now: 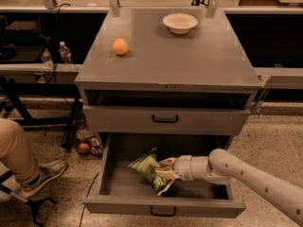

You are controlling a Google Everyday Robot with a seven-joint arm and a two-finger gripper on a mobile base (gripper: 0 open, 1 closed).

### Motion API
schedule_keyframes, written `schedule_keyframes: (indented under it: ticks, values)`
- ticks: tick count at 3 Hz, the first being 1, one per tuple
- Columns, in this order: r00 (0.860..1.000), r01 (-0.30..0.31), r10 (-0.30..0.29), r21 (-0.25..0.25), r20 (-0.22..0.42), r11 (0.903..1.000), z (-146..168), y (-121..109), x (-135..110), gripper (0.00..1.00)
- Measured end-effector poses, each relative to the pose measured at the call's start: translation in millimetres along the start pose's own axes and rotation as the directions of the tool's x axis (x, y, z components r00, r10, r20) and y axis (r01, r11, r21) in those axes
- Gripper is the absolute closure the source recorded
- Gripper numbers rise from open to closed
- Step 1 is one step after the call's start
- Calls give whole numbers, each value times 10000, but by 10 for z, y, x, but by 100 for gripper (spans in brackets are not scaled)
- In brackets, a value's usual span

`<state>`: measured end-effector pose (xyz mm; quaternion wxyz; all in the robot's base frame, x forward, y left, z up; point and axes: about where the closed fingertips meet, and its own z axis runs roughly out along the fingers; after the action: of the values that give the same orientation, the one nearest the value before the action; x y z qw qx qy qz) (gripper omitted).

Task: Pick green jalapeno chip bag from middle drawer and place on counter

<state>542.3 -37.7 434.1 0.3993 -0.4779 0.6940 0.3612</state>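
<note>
Camera view, looking down on the cabinet front.

- Middle drawer (163, 206) pulled fully out; its open top is why the arm (246, 174) can come in low from the right rather than from above.
- Green jalapeno chip bag (147, 166) is inside this drawer, near the centre of the floor and slightly left. It sits tilted, one corner pointing down toward the drawer front. Judged: partly raised by the grip rather than lying flat.
- Gripper (163, 172) is in the drawer, at the bag's right edge. Fingers (165, 163) look closed on the foil there, pinching the bag's side. An edge grip makes sense: the crinkled foil offers a thin fold to clamp, while the puffed face would slip.
- Wrist runs roughly level, so the forearm clears the drawer's right wall.
- Shallower drawer (165, 119) above is shut. Judged: the bag can rise straight up without catching on that overhang.
- Counter (189, 65) carries an orange fruit (120, 46) at left and a pale bowl (180, 22) at the back. The front and right stretch is bare, the likely drop spot.
- Person's leg and shoe (45, 174) at far left, well apart from the drawer.
- Stage, judged: grasp made, lift-out not yet done.
</note>
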Motion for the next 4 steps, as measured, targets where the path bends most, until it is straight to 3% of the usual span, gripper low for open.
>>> schedule_keyframes:
  ticks: [1,2,3,4]
  values:
    - [9985,472,-498,1053,222,9933,-784,25,-274,100]
    - [9970,748,-692,2160,-337,9735,-1354,105,-493,100]
    - [9959,872,-798,2221,-421,9711,-1405,102,-539,100]
    - [9952,981,-952,2573,-241,9613,-1533,184,-726,100]
